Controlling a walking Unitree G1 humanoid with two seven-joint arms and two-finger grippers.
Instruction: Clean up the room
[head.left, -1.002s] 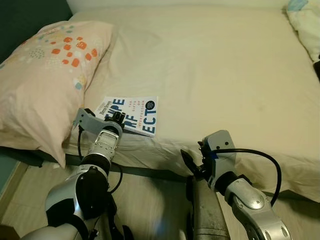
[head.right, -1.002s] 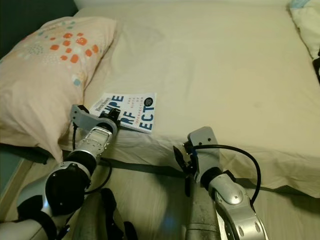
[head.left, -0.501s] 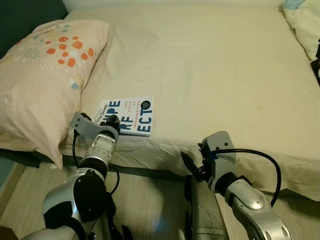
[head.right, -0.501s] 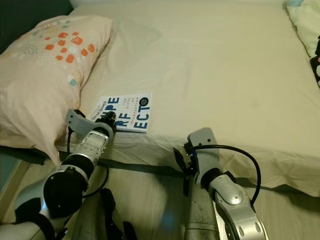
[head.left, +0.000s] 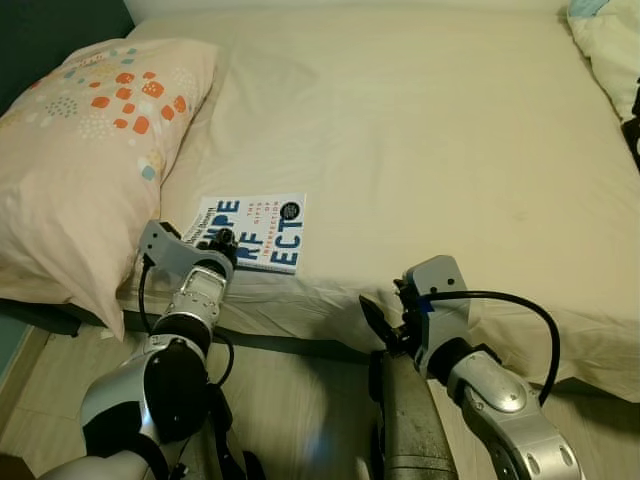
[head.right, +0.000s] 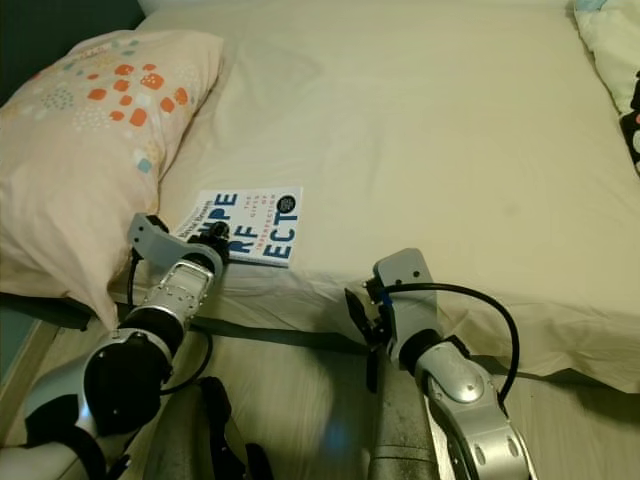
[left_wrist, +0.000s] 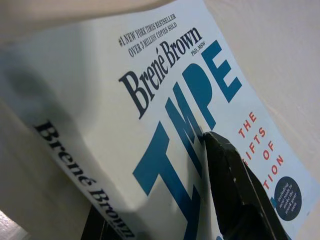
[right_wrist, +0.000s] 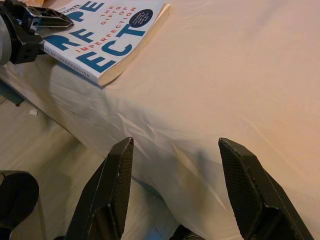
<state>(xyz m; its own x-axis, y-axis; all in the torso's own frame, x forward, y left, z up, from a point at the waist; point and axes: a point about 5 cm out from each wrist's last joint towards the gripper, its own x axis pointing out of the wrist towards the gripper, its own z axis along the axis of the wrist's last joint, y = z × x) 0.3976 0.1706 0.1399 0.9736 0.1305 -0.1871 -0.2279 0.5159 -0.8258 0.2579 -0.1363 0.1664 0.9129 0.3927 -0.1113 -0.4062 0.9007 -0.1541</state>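
A white paperback book (head.left: 262, 232) with big blue letters lies on the beige bed sheet (head.left: 420, 130), close to the mattress's near edge beside the pillow. My left gripper (head.left: 222, 240) is at the book's spine corner. One black finger (left_wrist: 235, 190) presses on the cover (left_wrist: 165, 100) and the other sits under the spine, so it is shut on the book. My right gripper (right_wrist: 176, 144) hovers open just off the bed's front edge, right of the book, with nothing between its fingers.
A large pink pillow (head.left: 80, 150) with orange and blue dots fills the bed's left side. Crumpled white-blue bedding (head.left: 605, 40) lies at the far right corner, with a dark object (head.left: 634, 125) at the right edge. Wooden floor (head.left: 290, 400) runs below the bed.
The view has shifted a little. My left gripper has slid toward the book's spine corner and closed over it. The right arm has hardly moved.
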